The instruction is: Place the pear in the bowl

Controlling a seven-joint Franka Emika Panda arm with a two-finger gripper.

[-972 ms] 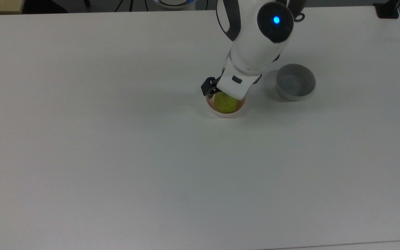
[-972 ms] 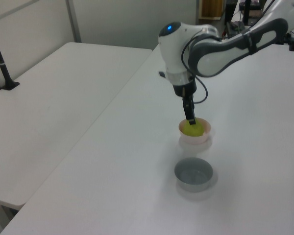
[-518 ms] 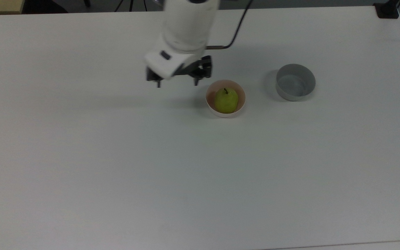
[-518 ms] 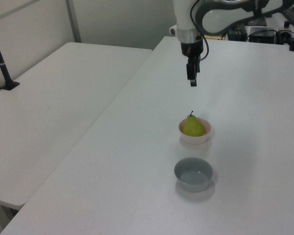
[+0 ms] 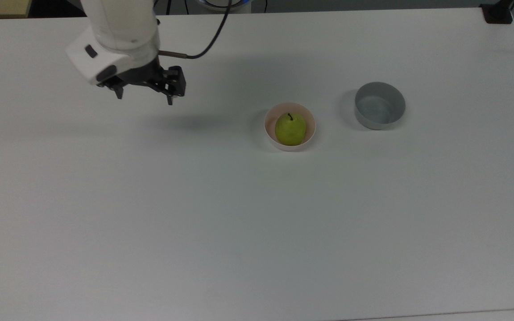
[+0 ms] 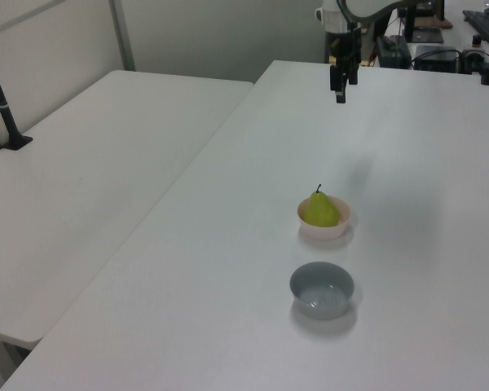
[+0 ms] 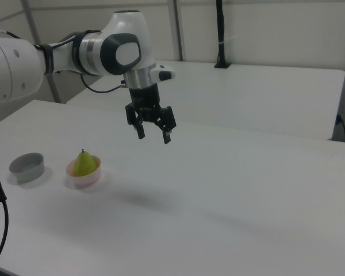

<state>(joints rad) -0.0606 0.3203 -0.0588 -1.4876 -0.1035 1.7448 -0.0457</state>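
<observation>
Pear (image 5: 290, 128) upright in pink bowl (image 5: 272, 138); grey bowl (image 5: 380, 106) holds nothing; claw (image 5: 144, 95) apart.

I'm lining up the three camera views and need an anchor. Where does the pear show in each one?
Top view: the pear sits just right of centre, in the upper half.
Left view: the pear is right of centre, at mid-height.
Right view: the pear is far left, below mid-height.
Shared landmark: the pink bowl holding it, with the grey bowl beside that.
</observation>
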